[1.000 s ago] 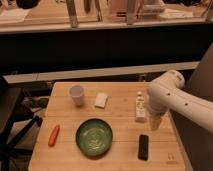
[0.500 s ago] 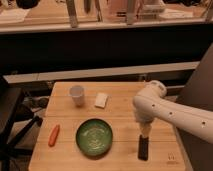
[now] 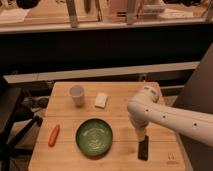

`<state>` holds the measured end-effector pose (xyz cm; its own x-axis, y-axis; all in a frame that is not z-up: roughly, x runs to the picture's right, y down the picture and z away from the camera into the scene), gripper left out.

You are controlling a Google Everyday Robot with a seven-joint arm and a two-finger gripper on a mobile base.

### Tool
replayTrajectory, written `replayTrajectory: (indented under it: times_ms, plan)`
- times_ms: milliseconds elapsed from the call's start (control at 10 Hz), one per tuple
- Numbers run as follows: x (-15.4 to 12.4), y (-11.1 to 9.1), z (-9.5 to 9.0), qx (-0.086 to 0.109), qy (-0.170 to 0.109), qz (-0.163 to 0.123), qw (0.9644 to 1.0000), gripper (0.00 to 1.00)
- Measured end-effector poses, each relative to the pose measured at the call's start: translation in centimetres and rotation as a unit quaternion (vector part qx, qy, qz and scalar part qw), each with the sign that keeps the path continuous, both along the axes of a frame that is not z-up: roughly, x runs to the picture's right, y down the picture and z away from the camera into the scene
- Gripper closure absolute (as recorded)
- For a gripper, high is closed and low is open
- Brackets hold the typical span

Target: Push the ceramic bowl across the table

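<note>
The dark-green ceramic bowl (image 3: 94,136) with pale markings inside sits on the light wooden table (image 3: 120,90), front centre. My white arm reaches in from the right and bends down over the table. The gripper (image 3: 140,138) points down just right of the bowl, a small gap away from its rim, right above a black rectangular object (image 3: 143,149). Nothing shows in the gripper.
A small white cup (image 3: 77,94) stands at the back left. A white block (image 3: 101,100) lies beside it. An orange carrot-like item (image 3: 53,135) lies left of the bowl. A dark chair (image 3: 10,120) stands left of the table.
My arm has swung left and down over the table's right side. The gripper has come closer to the bowl. The small bottle at the right is now hidden behind the arm.
</note>
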<state>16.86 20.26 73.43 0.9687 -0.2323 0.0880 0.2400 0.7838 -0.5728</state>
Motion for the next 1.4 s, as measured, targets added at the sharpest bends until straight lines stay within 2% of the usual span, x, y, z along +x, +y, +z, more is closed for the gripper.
replayTrajectory:
  times_ms: [300,1200,1400]
  plan:
    - [-1.1,0.9,0.7,-0.004,-0.013,-0.02,0.9997,0.2]
    - [-1.9,2.2,2.0,-0.008,-0.021,-0.037,0.9991,0.2]
    - [-2.1,2.3,2.2,-0.009,-0.022,-0.039,0.999,0.23]
